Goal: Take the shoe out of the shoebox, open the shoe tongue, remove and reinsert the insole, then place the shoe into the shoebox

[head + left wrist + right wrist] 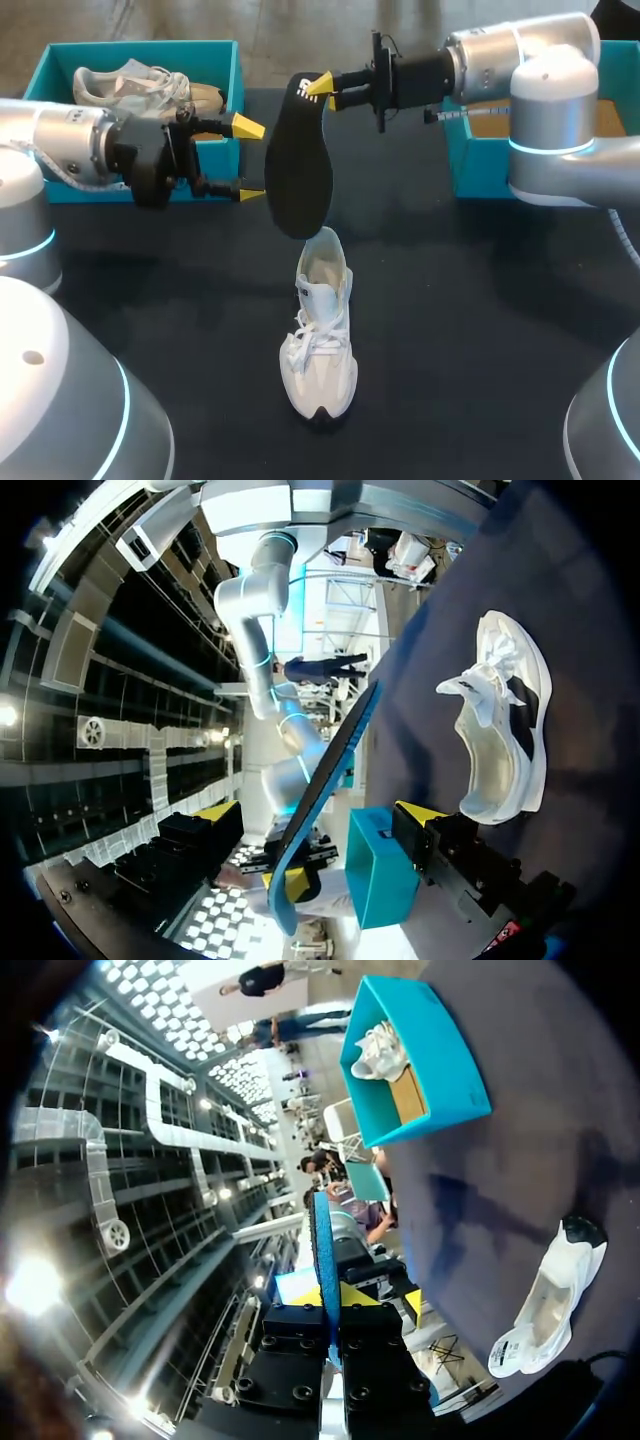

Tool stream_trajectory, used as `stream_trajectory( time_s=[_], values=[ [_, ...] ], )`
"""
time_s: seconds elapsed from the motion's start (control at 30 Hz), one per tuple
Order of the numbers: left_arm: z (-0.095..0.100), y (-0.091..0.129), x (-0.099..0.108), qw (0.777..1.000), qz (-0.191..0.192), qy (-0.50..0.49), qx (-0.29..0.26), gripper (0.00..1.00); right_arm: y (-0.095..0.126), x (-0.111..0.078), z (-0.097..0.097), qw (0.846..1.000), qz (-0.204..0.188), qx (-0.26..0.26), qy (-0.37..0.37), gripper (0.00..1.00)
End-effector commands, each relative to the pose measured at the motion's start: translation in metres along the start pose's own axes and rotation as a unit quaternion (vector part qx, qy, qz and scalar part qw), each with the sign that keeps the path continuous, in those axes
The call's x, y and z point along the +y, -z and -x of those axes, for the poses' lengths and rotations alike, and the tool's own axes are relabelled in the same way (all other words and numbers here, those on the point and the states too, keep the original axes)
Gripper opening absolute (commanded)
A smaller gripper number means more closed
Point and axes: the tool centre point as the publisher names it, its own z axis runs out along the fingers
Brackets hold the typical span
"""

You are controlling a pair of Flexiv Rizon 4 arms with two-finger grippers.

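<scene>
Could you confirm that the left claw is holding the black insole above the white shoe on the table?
No, it is the right claw that holds the insole above the shoe on the table, as the head view shows. The left claw is open.

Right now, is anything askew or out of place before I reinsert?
Nothing stands out. The insole hangs from the right gripper, pinched at one end, above the white shoe, which stands upright on the table. The left gripper is open beside the insole.
</scene>
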Motion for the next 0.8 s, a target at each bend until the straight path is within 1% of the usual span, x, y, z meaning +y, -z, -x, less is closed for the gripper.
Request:
stream_trajectory(
  time_s=[0.03,0.17,0.23,0.27,0.4,0.47,0.6,0.8],
  values=[
    [-0.001,-0.006,0.001,1.0,0.0,-0.011,-0.004,1.0,-0.001,-0.001,0.0,1.0,0.001,-0.001,0.0,0.0],
    [0.001,-0.014,0.003,1.0,-0.012,-0.026,-0.002,1.0,-0.001,-0.001,0.0,1.0,0.001,-0.001,0.0,0.0],
    [0.003,-0.018,0.003,0.999,-0.018,-0.028,-0.002,0.61,-0.001,-0.001,0.0,1.0,0.001,-0.001,0.0,0.0],
    [0.003,-0.019,0.003,0.999,-0.019,-0.031,-0.001,0.59,-0.001,-0.001,0.0,1.0,0.001,-0.001,0.0,0.0],
    [0.001,-0.024,0.001,0.999,-0.021,-0.037,-0.002,0.59,-0.001,-0.001,0.0,1.0,0.001,-0.001,0.0,0.0],
    [0.0,-0.028,0.001,0.999,-0.024,-0.04,-0.004,0.49,-0.001,-0.001,0.0,1.0,0.001,-0.001,0.0,0.0],
    [-0.002,-0.033,0.001,0.998,-0.029,-0.046,0.0,0.49,-0.001,-0.001,0.0,1.0,0.001,-0.001,0.0,0.0],
    [-0.004,-0.04,0.003,0.998,-0.026,-0.058,-0.007,0.49,-0.001,-0.001,0.0,1.0,0.001,-0.001,0.0,0.0]
  ],
)
